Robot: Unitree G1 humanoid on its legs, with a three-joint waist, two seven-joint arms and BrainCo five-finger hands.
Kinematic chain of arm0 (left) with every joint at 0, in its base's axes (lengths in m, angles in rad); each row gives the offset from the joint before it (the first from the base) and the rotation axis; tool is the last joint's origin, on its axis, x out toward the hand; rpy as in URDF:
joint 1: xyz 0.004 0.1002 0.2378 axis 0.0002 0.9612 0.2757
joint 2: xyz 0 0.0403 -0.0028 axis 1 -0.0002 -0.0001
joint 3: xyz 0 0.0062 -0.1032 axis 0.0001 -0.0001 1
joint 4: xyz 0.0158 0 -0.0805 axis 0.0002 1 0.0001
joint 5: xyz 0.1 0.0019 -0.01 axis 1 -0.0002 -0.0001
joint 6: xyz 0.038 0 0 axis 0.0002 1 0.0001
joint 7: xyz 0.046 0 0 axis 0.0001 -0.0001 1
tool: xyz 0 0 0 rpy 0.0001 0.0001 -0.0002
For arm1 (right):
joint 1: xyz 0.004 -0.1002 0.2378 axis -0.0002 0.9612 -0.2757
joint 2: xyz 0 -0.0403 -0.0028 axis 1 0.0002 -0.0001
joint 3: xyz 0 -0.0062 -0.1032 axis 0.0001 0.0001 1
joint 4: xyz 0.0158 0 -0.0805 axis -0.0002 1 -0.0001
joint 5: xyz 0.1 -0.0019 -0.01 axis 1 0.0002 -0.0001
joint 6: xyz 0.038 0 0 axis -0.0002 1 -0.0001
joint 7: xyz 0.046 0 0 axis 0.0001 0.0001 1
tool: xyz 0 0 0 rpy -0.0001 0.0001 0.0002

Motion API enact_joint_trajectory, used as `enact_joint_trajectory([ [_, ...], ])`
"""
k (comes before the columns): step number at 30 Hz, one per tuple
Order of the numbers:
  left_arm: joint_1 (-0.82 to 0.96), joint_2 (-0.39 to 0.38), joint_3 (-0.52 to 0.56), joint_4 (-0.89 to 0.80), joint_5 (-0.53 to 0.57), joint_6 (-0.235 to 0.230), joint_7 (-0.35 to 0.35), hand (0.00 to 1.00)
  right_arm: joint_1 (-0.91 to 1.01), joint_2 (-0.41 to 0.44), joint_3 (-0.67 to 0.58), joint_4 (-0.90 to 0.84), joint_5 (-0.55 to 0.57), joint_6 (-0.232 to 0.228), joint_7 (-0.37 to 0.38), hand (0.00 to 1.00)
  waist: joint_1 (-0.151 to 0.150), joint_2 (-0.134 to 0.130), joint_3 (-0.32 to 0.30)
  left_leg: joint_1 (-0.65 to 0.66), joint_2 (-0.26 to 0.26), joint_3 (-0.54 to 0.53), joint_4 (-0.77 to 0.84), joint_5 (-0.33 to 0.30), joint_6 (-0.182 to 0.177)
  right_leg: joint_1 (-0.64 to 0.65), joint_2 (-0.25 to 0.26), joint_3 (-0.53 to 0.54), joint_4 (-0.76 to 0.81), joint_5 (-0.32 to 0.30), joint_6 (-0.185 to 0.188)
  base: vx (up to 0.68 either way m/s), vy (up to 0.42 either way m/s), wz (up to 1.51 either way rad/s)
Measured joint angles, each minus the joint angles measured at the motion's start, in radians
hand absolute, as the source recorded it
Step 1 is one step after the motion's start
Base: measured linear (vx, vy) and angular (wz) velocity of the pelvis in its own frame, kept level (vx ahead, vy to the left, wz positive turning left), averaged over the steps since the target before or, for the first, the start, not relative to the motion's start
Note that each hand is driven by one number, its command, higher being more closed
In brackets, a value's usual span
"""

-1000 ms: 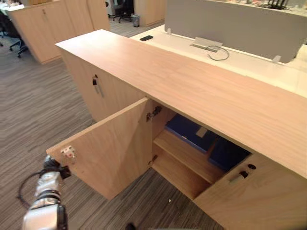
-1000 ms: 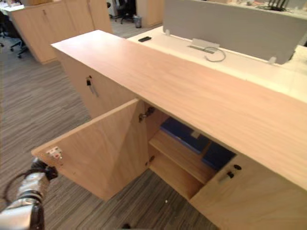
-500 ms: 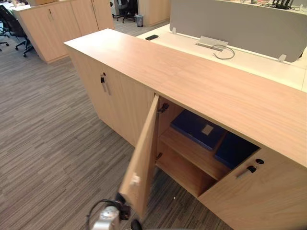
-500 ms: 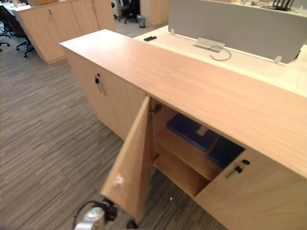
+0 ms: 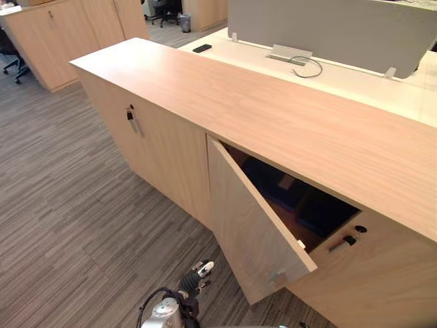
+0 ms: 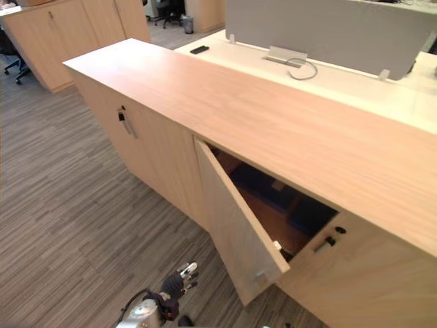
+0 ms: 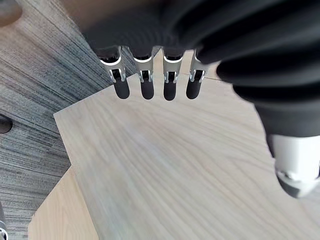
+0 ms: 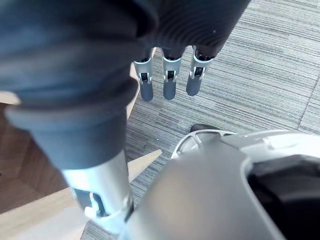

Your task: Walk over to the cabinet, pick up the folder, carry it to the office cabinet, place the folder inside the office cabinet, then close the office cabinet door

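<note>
Grey striped carpet (image 5: 68,205) covers the floor. At the far left stands a row of light wooden cupboards (image 5: 61,34), with a black office chair (image 5: 9,56) just beside them. Farther back are another dark chair (image 5: 161,5) and a small waste bin (image 5: 185,23). A white desk (image 5: 355,85) carries a grey divider screen (image 5: 328,31), a looped cable (image 5: 319,65) and a small black object (image 5: 201,48).
</note>
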Motion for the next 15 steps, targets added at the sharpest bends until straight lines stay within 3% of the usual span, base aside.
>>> enact_joint_trajectory([
  [3, 0.003, 0.001, -0.003, 0.023, -0.045, 0.003, 0.0, 0.0, -0.001, -0.002, 0.024, -0.001, 0.009, 0.0, -0.001, 0.0, -0.003, -0.006, 0.004, 0.014, 0.035, 0.062, 0.065, -0.047, -0.02, 0.005, 0.014, 0.063, -0.004, 0.001, -0.011, -0.03, -0.053, -0.57],
  [4, 0.0, 0.003, -0.001, 0.023, -0.063, 0.006, 0.001, 0.0, -0.003, -0.002, 0.032, -0.001, 0.02, -0.001, -0.001, 0.0, -0.004, -0.009, 0.009, -0.019, 0.068, 0.08, 0.164, -0.096, -0.026, 0.0, 0.019, 0.079, -0.004, 0.003, -0.017, -0.07, -0.173, -0.8],
  [5, 0.001, 0.001, 0.012, 0.023, -0.09, 0.008, 0.004, 0.0, -0.003, -0.006, 0.033, -0.002, 0.038, -0.001, -0.002, 0.0, -0.003, -0.002, 0.021, -0.067, 0.137, 0.098, 0.332, -0.177, -0.031, -0.001, 0.04, 0.109, -0.005, 0.001, -0.027, -0.06, -0.179, -0.69],
  [6, 0.003, 0.0, 0.018, 0.024, -0.096, 0.009, 0.005, 0.0, -0.003, -0.009, 0.033, -0.002, 0.041, -0.001, -0.002, 0.0, -0.002, 0.004, 0.026, -0.085, 0.173, 0.103, 0.404, -0.206, -0.036, 0.001, 0.054, 0.125, -0.005, -0.003, -0.034, -0.02, -0.167, -0.87],
  [7, 0.013, -0.001, 0.033, 0.024, -0.117, 0.009, 0.012, 0.0, 0.002, -0.01, 0.033, -0.002, 0.044, 0.0, -0.005, 0.0, -0.001, 0.008, 0.028, -0.125, 0.246, 0.092, 0.557, -0.242, -0.024, 0.007, 0.087, 0.165, -0.005, -0.008, -0.047, 0.0, -0.104, -0.73],
  [9, 0.011, -0.011, 0.047, 0.023, -0.134, 0.01, 0.027, 0.0, 0.009, -0.01, 0.03, -0.001, 0.045, 0.0, -0.011, 0.0, -0.002, 0.012, 0.033, -0.176, 0.286, -0.001, 0.677, -0.241, -0.022, 0.007, 0.107, 0.207, -0.001, -0.009, -0.059, 0.02, -0.134, -0.6],
  [10, 0.009, -0.017, 0.052, 0.023, -0.136, 0.01, 0.031, 0.0, 0.009, -0.01, 0.03, -0.001, 0.046, 0.0, -0.012, 0.0, -0.002, 0.005, 0.036, -0.193, 0.28, -0.049, 0.695, -0.249, -0.024, 0.009, 0.108, 0.223, 0.002, -0.011, -0.062, 0.05, -0.087, -0.6],
  [12, 0.011, -0.032, 0.061, 0.021, -0.142, 0.009, 0.045, 0.0, -0.001, -0.013, 0.02, 0.0, 0.046, 0.0, -0.014, 0.0, 0.005, 0.01, 0.043, -0.2, 0.17, -0.293, 0.614, -0.307, -0.046, -0.021, 0.088, 0.304, 0.028, -0.012, -0.063, 0.03, 0.061, -0.9],
  [13, 0.012, -0.034, 0.069, 0.02, -0.142, 0.009, 0.05, 0.0, -0.004, -0.014, 0.019, 0.001, 0.045, 0.0, -0.014, 0.0, 0.006, 0.011, 0.044, -0.197, 0.136, -0.355, 0.569, -0.311, -0.05, -0.034, 0.08, 0.327, 0.035, -0.012, -0.063, 0.02, 0.16, -1.11],
  [14, 0.013, -0.04, 0.095, 0.019, -0.142, 0.008, 0.061, 0.0, -0.008, -0.018, 0.019, 0.001, 0.046, -0.001, -0.015, 0.0, 0.01, 0.018, 0.041, -0.186, 0.081, -0.462, 0.461, -0.308, -0.059, -0.06, 0.07, 0.371, 0.046, -0.007, -0.054, 0.02, 0.203, -1.2],
  [15, 0.014, -0.046, 0.118, 0.02, -0.142, 0.003, 0.072, 0.0, -0.011, -0.026, 0.019, 0.001, 0.045, -0.001, -0.015, 0.0, 0.014, 0.034, 0.038, -0.163, 0.063, -0.512, 0.393, -0.238, -0.091, -0.077, 0.074, 0.418, 0.045, 0.002, -0.038, 0.05, 0.274, -1.23],
])
